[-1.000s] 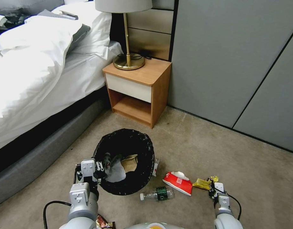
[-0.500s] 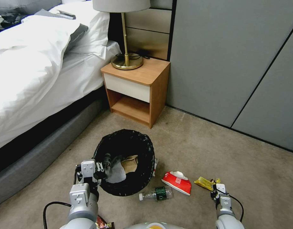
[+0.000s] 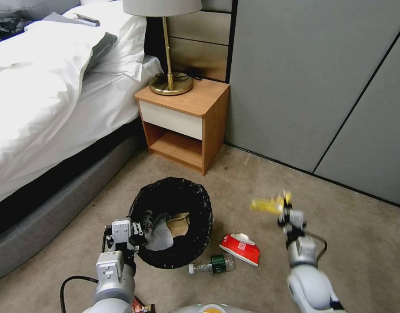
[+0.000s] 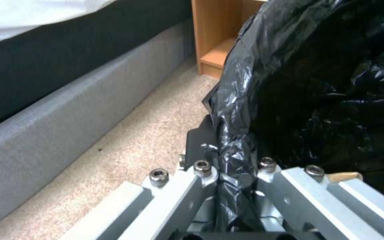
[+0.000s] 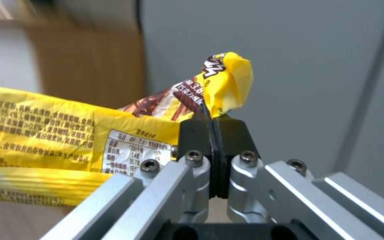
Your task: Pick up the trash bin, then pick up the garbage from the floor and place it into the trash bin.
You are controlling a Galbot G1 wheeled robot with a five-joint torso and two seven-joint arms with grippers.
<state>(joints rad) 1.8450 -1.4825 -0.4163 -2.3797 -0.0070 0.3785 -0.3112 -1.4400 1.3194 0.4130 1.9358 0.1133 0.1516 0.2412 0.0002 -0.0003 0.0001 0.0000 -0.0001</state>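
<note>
Gripping the left rim of the trash bin (image 3: 174,221), left gripper (image 3: 141,229) clamped on the black bag liner (image 4: 263,110), plastic pinched between the closed fingers (image 4: 201,140) in the left wrist view. Bin tipped with its mouth toward the camera, over the tan carpet (image 3: 252,182), between the bed (image 3: 56,108) and the litter. Inside it, a crumpled tan paper bag (image 3: 179,222) and a white tissue wad (image 3: 160,238).

Raised off the floor on the far side, right gripper (image 3: 286,209) clenched on a yellow snack wrapper (image 3: 266,204). Wrapper sticking out sideways toward the bin, blurred in the head view. Sharper in the right wrist view: one crumpled end squeezed between the black fingers (image 5: 192,133), the long yellow body (image 5: 45,140) trailing off to the side.

Lying on the carpet just beside the bin: a red and white packet (image 3: 240,248) and a small clear bottle (image 3: 211,264) with a green label, on its side, cap toward the bin. Near the left arm at the lower edge, a dark shiny scrap (image 3: 141,306), possibly another wrapper, mostly cut off.

Standing behind the bin against the grey wall panels (image 3: 304,78), a wooden nightstand (image 3: 185,121) with a brass lamp (image 3: 169,65) on top.
</note>
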